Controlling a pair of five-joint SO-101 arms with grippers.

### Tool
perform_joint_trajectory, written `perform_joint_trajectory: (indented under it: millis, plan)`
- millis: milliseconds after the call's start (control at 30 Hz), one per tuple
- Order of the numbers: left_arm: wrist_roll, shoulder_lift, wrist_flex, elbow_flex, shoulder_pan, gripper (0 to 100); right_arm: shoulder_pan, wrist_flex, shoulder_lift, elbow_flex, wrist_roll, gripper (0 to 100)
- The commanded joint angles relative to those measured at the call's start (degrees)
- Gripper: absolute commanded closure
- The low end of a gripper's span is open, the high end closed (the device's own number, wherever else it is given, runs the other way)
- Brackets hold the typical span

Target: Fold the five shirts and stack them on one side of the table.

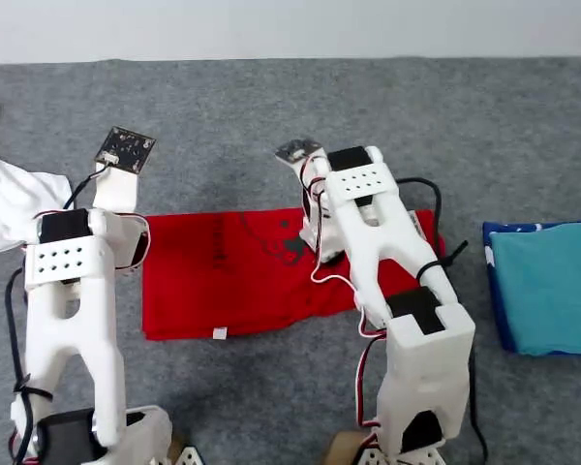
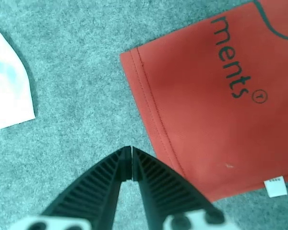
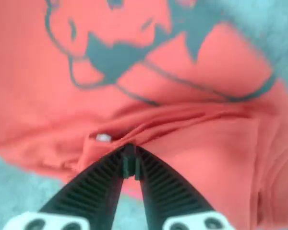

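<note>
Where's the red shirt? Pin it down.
In the high view the red shirt lies in the middle of the table, between the white shirt on the left and the folded stack on the right; the right gripper is shut on its fold.

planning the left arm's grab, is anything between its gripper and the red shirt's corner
Nothing visible does. Bare grey carpet lies between the shut left gripper and the hemmed corner of the red shirt. The white shirt lies off to the gripper's other side.
</note>
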Motion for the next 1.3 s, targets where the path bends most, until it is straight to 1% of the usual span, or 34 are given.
perform_joint_trajectory:
  millis: [0, 267, 367, 533, 633, 767, 900, 1067, 1267]
  plan:
    - [0.3, -1.7, -1.1, -0.1, 0.5, 99, -1.1, -3.3, -0.3, -0.6, 0.4, 98.9]
    - [0.4, -2.0, -1.1, -0.2, 0.5, 99, -2.2, -6.0, 0.0, -1.9, 0.5, 98.9]
    - [0.4, -2.2, -0.7, -0.2, 0.5, 99, -1.9, 2.0, -1.9, -8.2, 0.5, 98.9]
    - [0.4, -2.2, 0.2, -0.4, 0.1, 99, -1.8, 19.7, -2.9, -16.5, 0.6, 98.9]
    - [0.5, -2.2, 0.6, -0.2, 0.1, 99, 0.7, 19.6, -5.3, -13.1, 0.4, 98.9]
    - [0.5, -2.3, 3.4, -0.6, 0.1, 99, 3.0, 19.5, -7.3, -6.4, 0.6, 98.9]
    - [0.5, -2.3, 5.4, -0.6, 0.1, 99, 3.7, 19.2, -6.9, -2.2, 0.6, 98.9]
    - [0.5, -2.3, 5.3, -0.4, 0.1, 99, 0.0, 13.6, -5.7, -2.1, 0.4, 98.8]
    - [0.5, -2.3, 5.0, -0.3, 0.1, 99, -6.7, 6.8, 3.8, -2.5, 0.1, 98.8]
